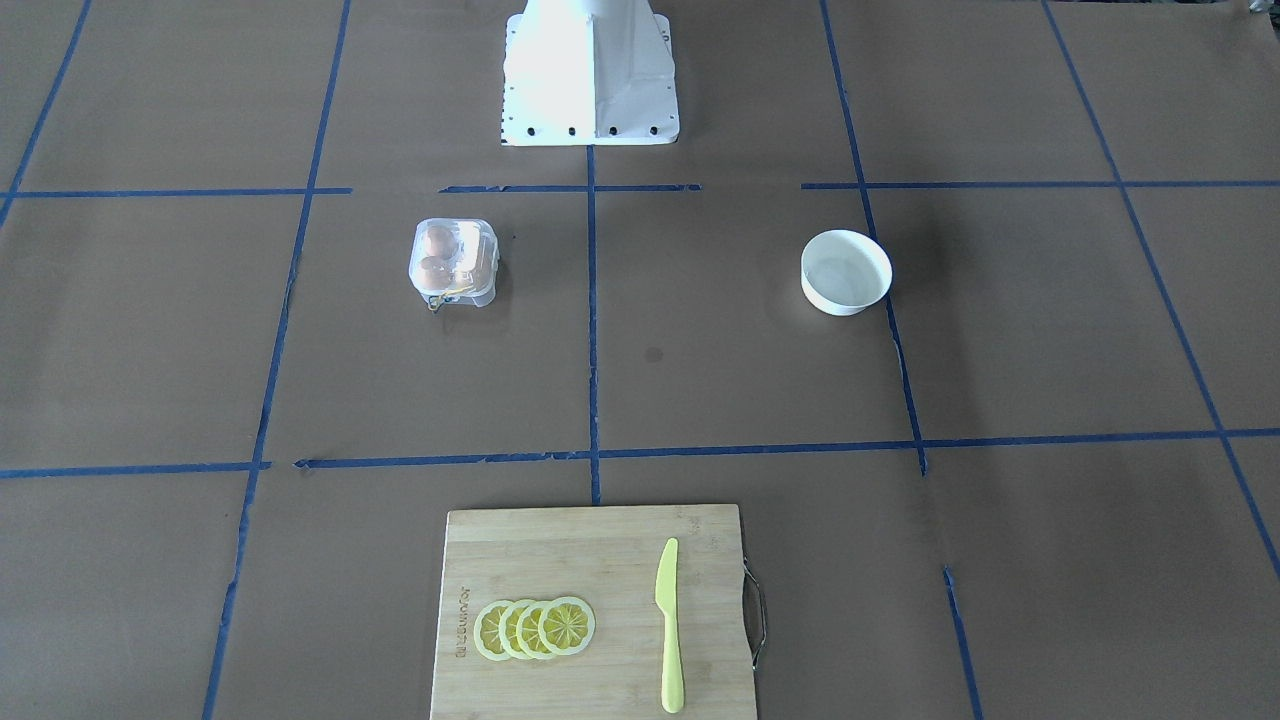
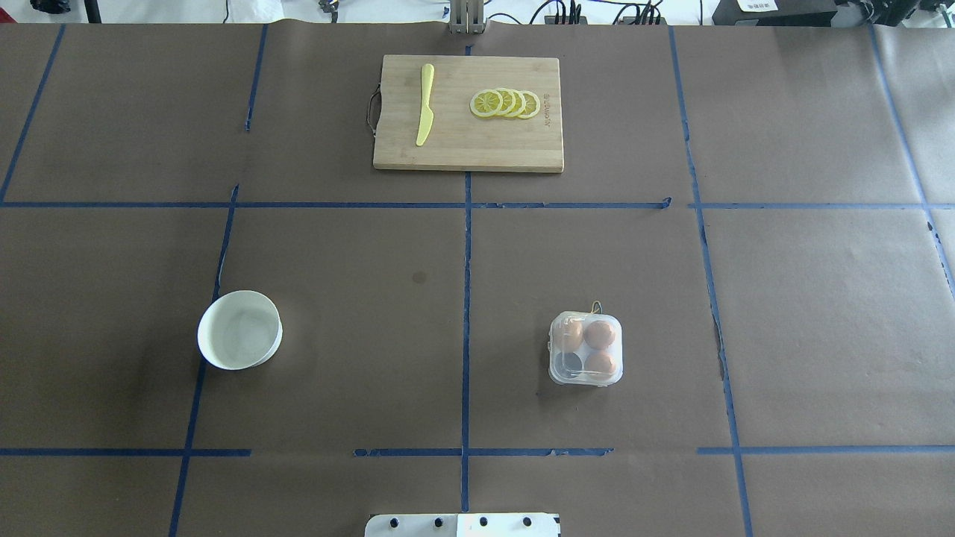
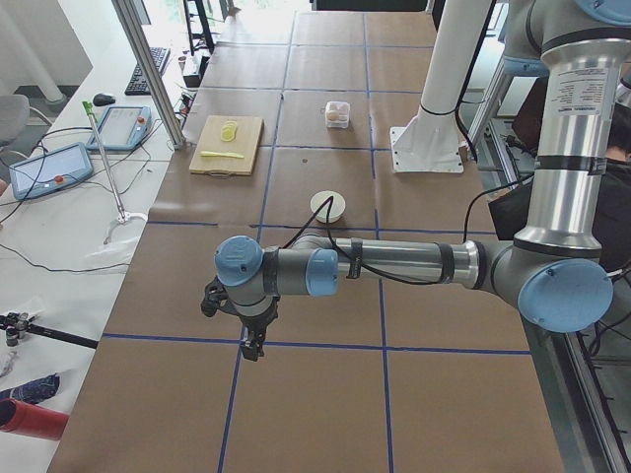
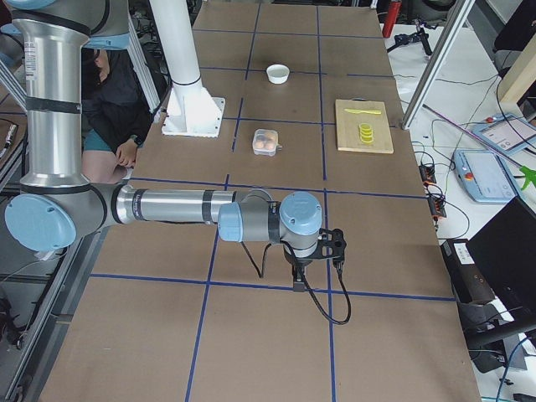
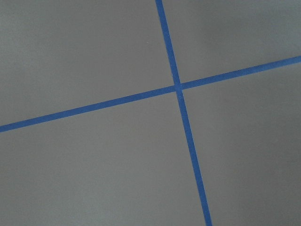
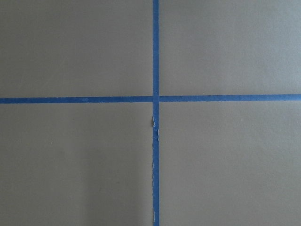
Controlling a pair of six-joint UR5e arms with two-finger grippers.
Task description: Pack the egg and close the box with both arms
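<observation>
Overhead exterior: cutting board (image 2: pixel 462 145), brand mark (image 2: pixel 547 110) illegible

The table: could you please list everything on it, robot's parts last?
box: one, clear, robot's right side.
eggs: three, orange-brown, inside the box.
bowl: one, white, robot's left side.
cutting board: one, wooden, far edge, centre.
knife: one, yellow-green, on the board.
lemon slices: four, yellow, overlapping on the board.
robot base: one, white, near edge, centre.
left gripper: one, black, over the left end; opening unreadable.
right gripper: one, black, over the right end; likewise.
</observation>
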